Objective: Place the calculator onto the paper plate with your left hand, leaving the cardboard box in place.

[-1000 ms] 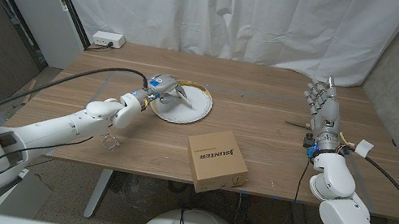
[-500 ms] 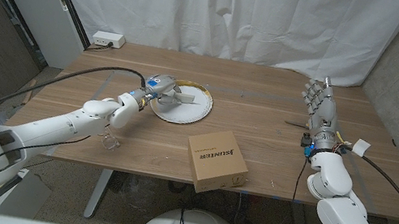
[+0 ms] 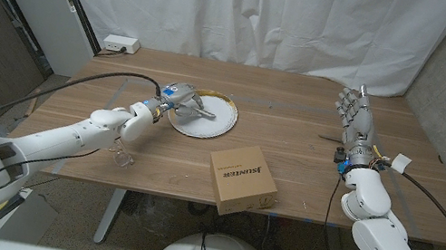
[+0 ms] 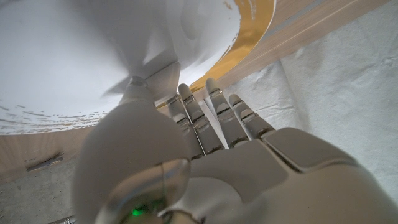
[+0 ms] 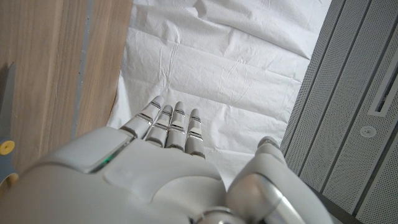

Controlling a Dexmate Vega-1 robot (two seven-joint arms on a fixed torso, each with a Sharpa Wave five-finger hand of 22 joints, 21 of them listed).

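The white paper plate [image 3: 216, 124] with a gold rim [image 4: 258, 25] lies at the table's middle left. My left hand [image 3: 178, 99] reaches over its left edge. A flat grey calculator [image 3: 196, 113] sticks out from the hand, low over the plate. In the left wrist view a pale flat piece of the calculator [image 4: 165, 76] sits between the thumb and the straight fingers [image 4: 214, 118]; whether it touches the plate I cannot tell. The cardboard box [image 3: 241, 181] stands near the front edge, right of the plate. My right hand [image 3: 358, 119] stands upright at the far right, fingers spread, holding nothing.
A white power strip [image 3: 120, 44] lies at the back left corner. A small clear object [image 3: 122, 159] sits near the front edge under my left forearm. A thin dark item [image 3: 330, 137] lies beside my right wrist. White curtain hangs behind the table.
My left hand has opened its grip a little over the plate's left edge, without moving lower. The right hand and the box have stayed put.
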